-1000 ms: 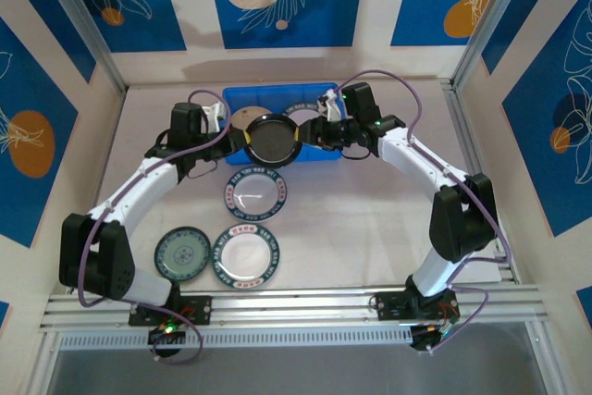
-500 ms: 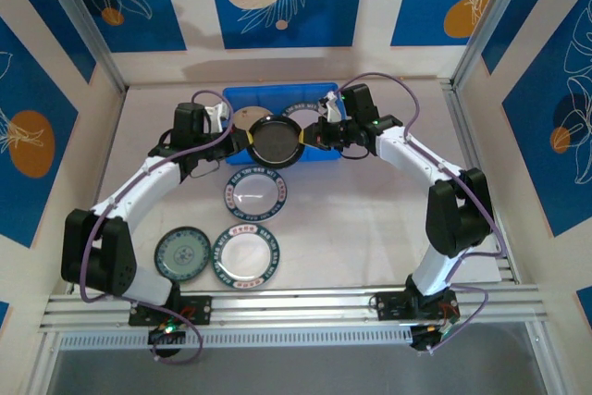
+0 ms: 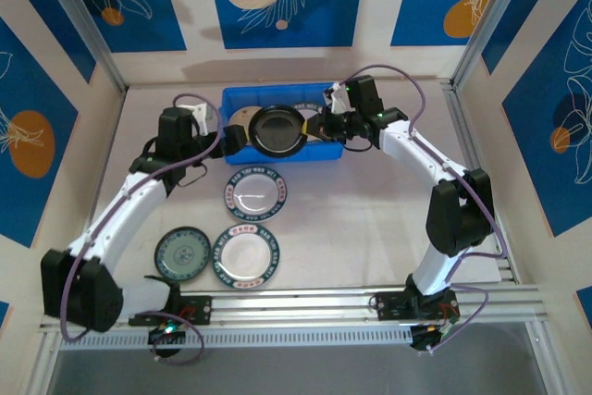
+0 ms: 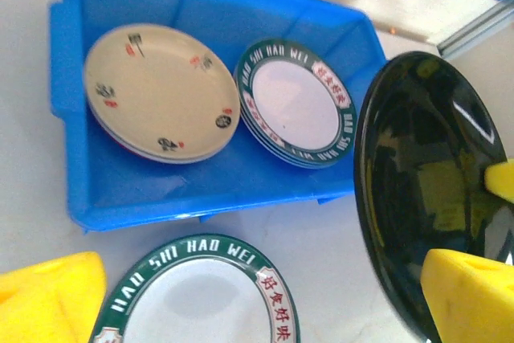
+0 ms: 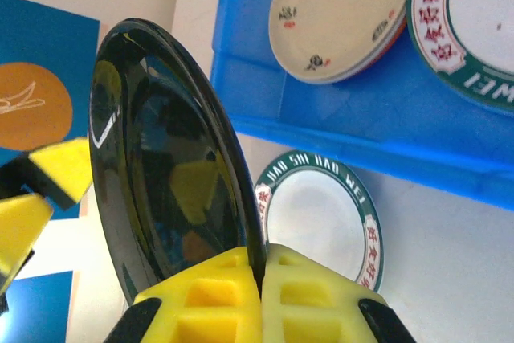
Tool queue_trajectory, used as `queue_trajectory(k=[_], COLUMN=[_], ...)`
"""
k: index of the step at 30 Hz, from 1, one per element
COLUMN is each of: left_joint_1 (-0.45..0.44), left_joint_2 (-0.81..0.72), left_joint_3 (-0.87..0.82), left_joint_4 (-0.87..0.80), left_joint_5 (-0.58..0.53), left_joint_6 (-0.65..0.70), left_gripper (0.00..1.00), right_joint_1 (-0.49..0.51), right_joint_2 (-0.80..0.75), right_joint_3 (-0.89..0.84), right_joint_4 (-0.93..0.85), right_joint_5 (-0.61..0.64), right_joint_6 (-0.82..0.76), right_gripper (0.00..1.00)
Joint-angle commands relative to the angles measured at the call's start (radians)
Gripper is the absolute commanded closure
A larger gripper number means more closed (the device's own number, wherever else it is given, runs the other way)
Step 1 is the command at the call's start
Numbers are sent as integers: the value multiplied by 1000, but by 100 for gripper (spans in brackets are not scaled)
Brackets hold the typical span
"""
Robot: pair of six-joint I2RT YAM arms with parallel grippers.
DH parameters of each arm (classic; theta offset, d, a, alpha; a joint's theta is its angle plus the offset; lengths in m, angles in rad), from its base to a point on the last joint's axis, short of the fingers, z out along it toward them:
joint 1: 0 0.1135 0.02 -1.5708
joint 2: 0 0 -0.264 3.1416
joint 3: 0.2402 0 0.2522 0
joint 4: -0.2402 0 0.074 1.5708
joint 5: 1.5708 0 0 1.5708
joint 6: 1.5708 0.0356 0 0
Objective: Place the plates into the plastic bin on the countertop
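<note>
Blue plastic bin (image 3: 277, 92) sits at the far centre of the countertop (image 3: 370, 219), top view. Over it the black plate (image 3: 277, 129) stands tilted, face toward the camera, between the two grippers. At its right rim the right gripper (image 3: 319, 127) is closed on the edge, with the right arm folded at the elbow and the forearm reaching in from the right. Just beside the left rim is the left gripper (image 3: 231, 138), the left arm bent at the elbow with the forearm in a long diagonal. Three plates lie nearer the bases: a green-rimmed white plate (image 3: 256, 192) just in front of the bin, a second green-rimmed plate (image 3: 246, 253) nearer still, and a pale green plate (image 3: 183, 254) to its left.

Left wrist view: yellow fingers (image 4: 48, 299) spread wide, nothing pinched. The black plate rises on edge at the right, by the right-hand finger. Inside the bin, a cream plate (image 4: 161, 90) lies left and a green-lettered plate (image 4: 295, 102) right, each with another rim showing beneath.

Right wrist view: both pads pressed together on the black plate's lower edge, the plate standing steeply upright. The bin and its two piles lie beyond, upper right.
</note>
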Motion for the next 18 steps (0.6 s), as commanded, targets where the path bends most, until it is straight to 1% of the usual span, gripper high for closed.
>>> queue_trajectory(k=[1, 3, 5, 7, 10, 14, 18], left_joint_1=[2, 1, -1, 0, 4, 6, 9], left_joint_2=[-44, -26, -19, -36, -68, -93, -88], left_joint_3=[-42, -16, -14, -59, -124, -152, -162], left_joint_4=[32, -8, -48, -11, 34, 52, 72], left_joint_5=[-65, -12, 3, 37, 19, -20, -8], left_joint_6=[-39, -46, -40, -33, -64, -89, -102], left_gripper=[0, 0, 0, 0, 0, 0, 0], right_joint_1=[-7, -11, -11, -16, -20, -18, -8], right_joint_2=[36, 61, 94, 144, 224, 334, 449], right_joint_3=[76, 119, 174, 241, 332, 469, 592], right_joint_4=[-15, -27, -53, -89, -121, -172, -207], right_joint_5=[-5, -2, 7, 7, 4, 26, 55], right_joint_6=[31, 42, 49, 46, 52, 39, 26], right_gripper=[100, 100, 100, 100, 100, 100, 100])
